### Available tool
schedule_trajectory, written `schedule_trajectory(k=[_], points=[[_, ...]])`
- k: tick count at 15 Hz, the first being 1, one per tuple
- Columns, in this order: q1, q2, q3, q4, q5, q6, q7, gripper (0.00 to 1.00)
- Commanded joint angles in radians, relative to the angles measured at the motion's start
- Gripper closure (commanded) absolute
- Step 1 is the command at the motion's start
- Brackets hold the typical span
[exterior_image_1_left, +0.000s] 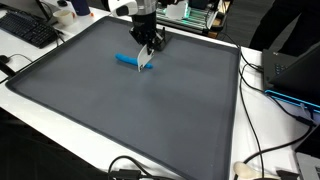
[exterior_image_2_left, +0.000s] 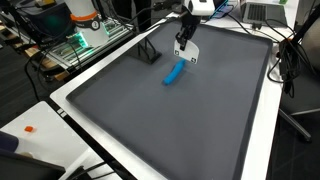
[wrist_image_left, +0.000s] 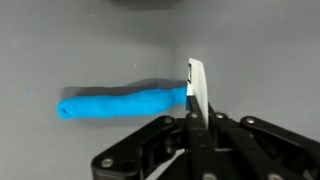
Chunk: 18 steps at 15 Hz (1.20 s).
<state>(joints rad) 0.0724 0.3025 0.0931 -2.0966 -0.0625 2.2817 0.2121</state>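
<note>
Here we see our claw (wrist_image_left: 190, 116) clamped tight on a white blade beside a blue roll of dough or clay lying on the grey mat (exterior_image_1_left: 150, 110).

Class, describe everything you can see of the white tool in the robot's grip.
The white tool has a thin flat blade, near one end of a rounded, lumpy blue roll, seemingly dough or clay. It is low over the dark grey mat, toward the mat's far edge in both exterior views; whether it rests on the mat cannot be told. The black end effector is shut on the white blade, a finger on each face.
</note>
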Motion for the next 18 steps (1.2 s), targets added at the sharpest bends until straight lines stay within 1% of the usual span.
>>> schedule_trajectory(k=[1, 10, 18], points=[[0.019, 0.01, -0.021, -0.013, -0.013, 0.04, -0.015, 0.99], [0.037, 0.033, -0.045, -0.014, -0.072, 0.069, -0.008, 0.99], [0.035, 0.052, -0.043, -0.03, -0.059, 0.088, -0.016, 0.99]])
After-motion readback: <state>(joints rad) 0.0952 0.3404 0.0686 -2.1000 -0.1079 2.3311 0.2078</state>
